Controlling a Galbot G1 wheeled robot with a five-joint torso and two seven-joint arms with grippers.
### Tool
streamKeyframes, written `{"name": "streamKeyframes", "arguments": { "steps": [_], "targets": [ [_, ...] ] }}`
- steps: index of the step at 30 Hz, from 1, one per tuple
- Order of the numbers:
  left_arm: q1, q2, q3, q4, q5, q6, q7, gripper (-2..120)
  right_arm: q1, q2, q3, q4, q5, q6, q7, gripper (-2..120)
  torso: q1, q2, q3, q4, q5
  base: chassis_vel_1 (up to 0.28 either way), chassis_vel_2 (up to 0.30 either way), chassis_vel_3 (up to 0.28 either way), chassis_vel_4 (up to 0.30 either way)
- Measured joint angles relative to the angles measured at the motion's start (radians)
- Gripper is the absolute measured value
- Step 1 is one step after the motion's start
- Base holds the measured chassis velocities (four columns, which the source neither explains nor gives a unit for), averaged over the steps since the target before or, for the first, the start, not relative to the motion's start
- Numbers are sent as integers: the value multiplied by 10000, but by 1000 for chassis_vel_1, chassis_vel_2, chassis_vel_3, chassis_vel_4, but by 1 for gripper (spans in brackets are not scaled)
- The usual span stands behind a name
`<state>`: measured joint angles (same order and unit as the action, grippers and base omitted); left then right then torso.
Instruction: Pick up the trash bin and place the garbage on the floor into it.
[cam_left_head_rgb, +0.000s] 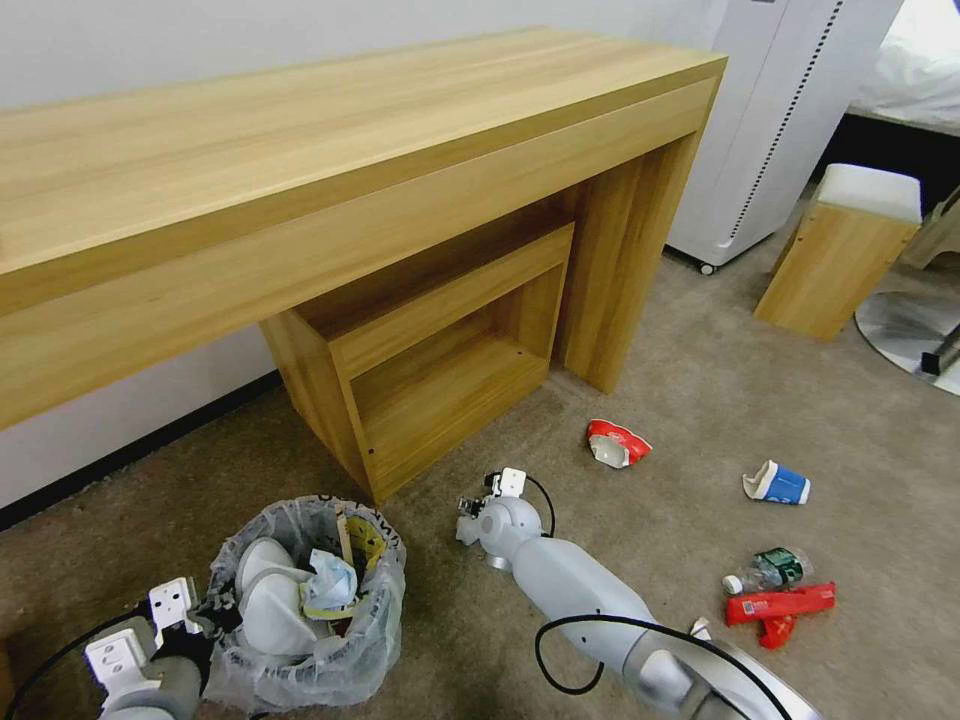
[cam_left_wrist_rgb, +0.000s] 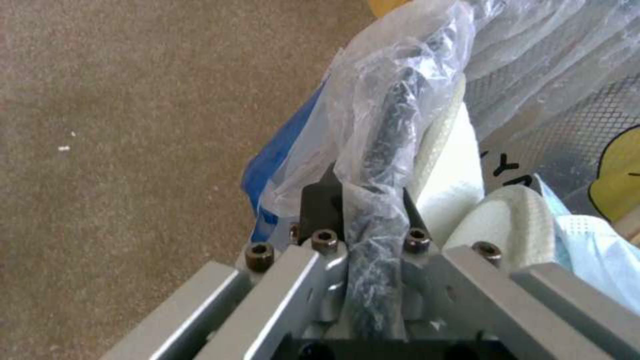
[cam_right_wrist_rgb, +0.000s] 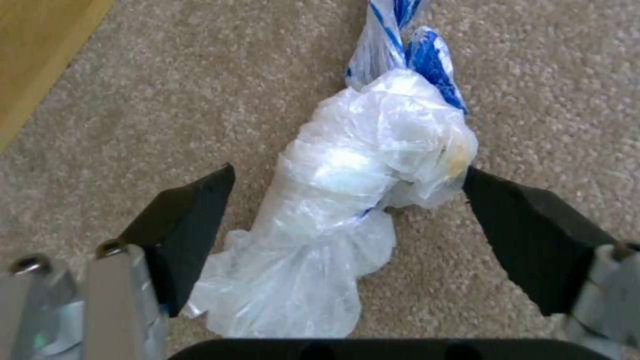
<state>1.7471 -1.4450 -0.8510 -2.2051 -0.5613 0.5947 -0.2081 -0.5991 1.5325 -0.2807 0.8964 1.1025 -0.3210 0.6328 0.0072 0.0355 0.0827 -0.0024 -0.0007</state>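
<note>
While our left gripper (cam_left_wrist_rgb: 370, 200) pinches bagged rim of trash bin (cam_left_head_rgb: 305, 610), bin sits on floor (cam_left_head_rgb: 700, 380) at our left, already holding slippers and paper. Our right gripper (cam_right_wrist_rgb: 347, 220) hangs spread over knotted clear plastic bag (cam_right_wrist_rgb: 347, 200) on carpet, fingers (cam_right_wrist_rgb: 190, 225) either side. Step in hand: grabbing this piece. We judge next move needs descent, then closing. Cups, bottle, red packet remain beyond.
</note>
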Motion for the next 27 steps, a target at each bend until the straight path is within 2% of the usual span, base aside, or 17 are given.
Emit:
{"name": "streamKeyframes", "arguments": {
  "steps": [3, 5, 7, 8, 11, 12, 16, 17, 20, 21, 23, 27],
  "targets": [
    [33, 19, 17, -56, -24, -20, 13, 1, -1, 9, 25, -59, -101, -36, -110, 73, 0, 0, -1, -1, 1, 0, 0, 0, 0],
    [35, 23, 18, -65, -33, -20, 14, 1, -9, 5, 31, -63, -124, -44, -123, 70, 0, 0, -1, 0, 1, 0, 0, 0, 0],
    [48, 36, 24, -96, -46, -44, 20, 1, -78, -14, 58, -133, -219, -46, -159, 59, 0, 0, -1, 0, 2, 0, 0, 0, 0],
    [48, 36, 24, -96, -46, -44, 20, 1, -78, -14, 58, -133, -219, -46, -159, 59, 0, 0, -1, 0, 2, 0, 0, 0, 0],
    [75, 48, 46, -122, -52, -67, 35, 1, -197, -149, 72, -103, -340, -47, -184, 45, -1, 0, -1, 1, 3, 0, 0, 0, 0],
    [75, 48, 46, -122, -52, -67, 35, 1, -197, -149, 72, -103, -340, -47, -184, 45, -1, 0, -1, 1, 3, 0, 0, 0, 0],
    [-19, 47, 78, -76, -51, -72, 36, 1, -366, -510, -3, 202, -439, -58, -182, 30, -1, 0, -1, 0, 3, 0, 0, 0, 0],
    [-19, 47, 78, -76, -51, -72, 36, 1, -366, -510, -3, 202, -439, -58, -182, 30, -1, 0, -1, 0, 3, 0, 0, 0, 0],
    [-93, 38, 106, 47, -33, -101, 35, 1, -543, -898, -70, 567, -553, -55, -184, 14, -1, 0, -1, -2, 2, 0, 0, 0, 0],
    [-93, 38, 106, 47, -33, -101, 35, 1, -543, -898, -70, 567, -553, -55, -184, 14, -1, 0, -1, -2, 2, 0, 0, 0, 0],
    [-119, 31, 124, 124, -14, -135, 36, 1, -659, -1187, -136, 848, -740, 108, -312, 4, 0, 0, 0, -2, 2, 0, 0, 0, 0],
    [-163, 18, 140, 164, -4, -146, 35, 1, -806, -1521, -175, 1305, -862, 404, -529, 0, -1, 0, 0, -1, 1, 0, 0, 0, 0]
  ]
}}
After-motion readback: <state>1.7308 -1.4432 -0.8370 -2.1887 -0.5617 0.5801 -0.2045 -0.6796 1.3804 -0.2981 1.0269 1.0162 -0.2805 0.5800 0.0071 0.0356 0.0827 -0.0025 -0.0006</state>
